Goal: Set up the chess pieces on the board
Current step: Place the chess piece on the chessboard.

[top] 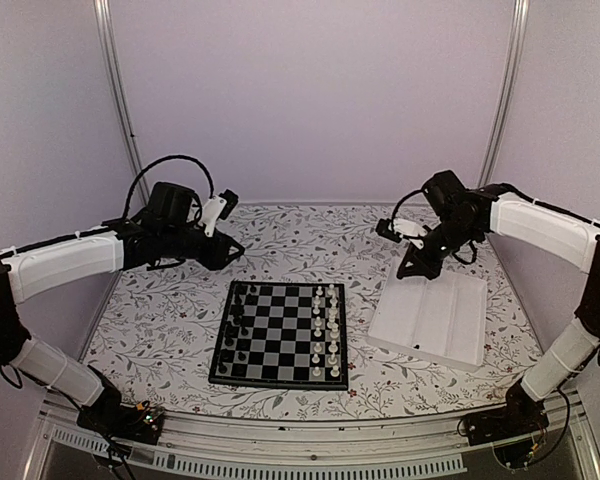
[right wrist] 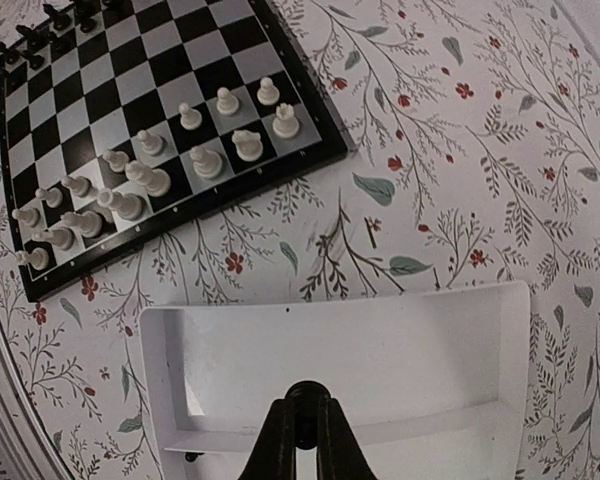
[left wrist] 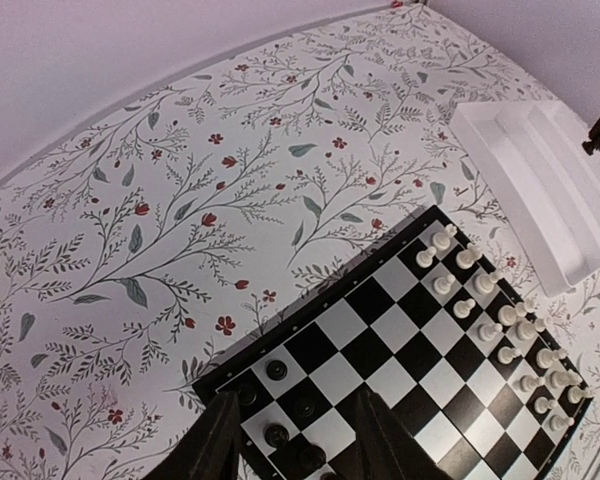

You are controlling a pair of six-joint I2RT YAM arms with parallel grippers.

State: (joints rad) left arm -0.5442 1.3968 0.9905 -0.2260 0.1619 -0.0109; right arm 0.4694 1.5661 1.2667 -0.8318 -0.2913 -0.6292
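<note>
The board (top: 280,335) lies at the table's middle, black chess pieces (top: 237,322) along its left side and white pieces (top: 326,325) on its right. My left gripper (top: 225,250) hangs above the board's far-left corner, open and holding nothing. In the left wrist view its fingers (left wrist: 215,440) straddle several black pieces (left wrist: 277,370) on the board (left wrist: 380,330). My right gripper (top: 412,265) hovers over the white tray's far edge. In the right wrist view that gripper (right wrist: 305,420) is shut on a small round-topped black chess piece (right wrist: 305,398).
The white tray (top: 430,320) sits right of the board; a small dark thing (right wrist: 190,457) lies in it by the middle of its near edge. White pieces (right wrist: 140,180) fill the board side (right wrist: 170,60) nearest the tray (right wrist: 380,340). Floral cloth covers the table; purple walls enclose it.
</note>
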